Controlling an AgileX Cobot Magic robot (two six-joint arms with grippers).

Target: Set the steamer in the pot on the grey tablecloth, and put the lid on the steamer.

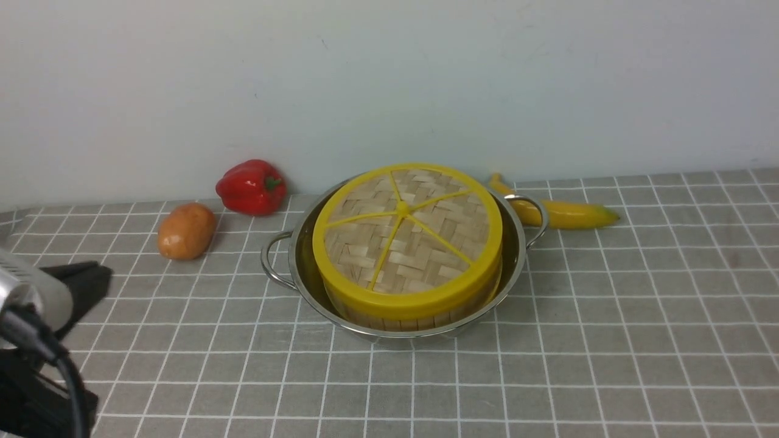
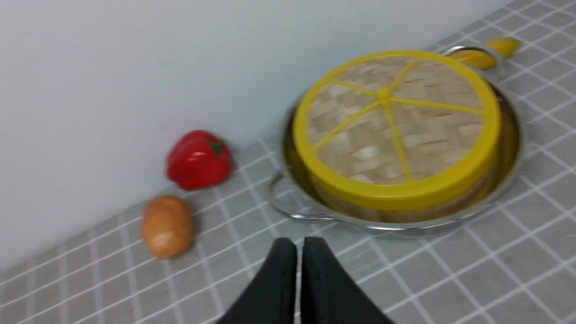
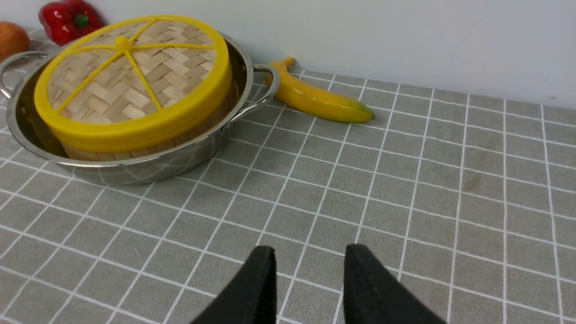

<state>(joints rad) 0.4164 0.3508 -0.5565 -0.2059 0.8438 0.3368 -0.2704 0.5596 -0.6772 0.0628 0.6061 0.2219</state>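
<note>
The pot (image 1: 515, 255) stands on the grey tablecloth (image 1: 608, 334) at the middle. The steamer (image 1: 389, 320) sits inside it, only its slatted side showing. The lid (image 1: 408, 234) lies on top of the steamer, tilted slightly. My left gripper (image 1: 79, 286) is at the near left, apart from the pot; in the left wrist view it (image 2: 299, 245) is shut and empty, short of the pot (image 2: 508, 180) and lid (image 2: 396, 130). My right gripper (image 3: 310, 254) is open and empty over bare cloth, well away from the pot (image 3: 180, 157) and lid (image 3: 130, 85). It is out of the front view.
A red pepper (image 1: 251, 187) and a potato (image 1: 185, 231) lie to the left of the pot near the white wall. A banana (image 1: 566, 213) lies behind the pot's right handle. The wall runs along the far edge of the cloth.
</note>
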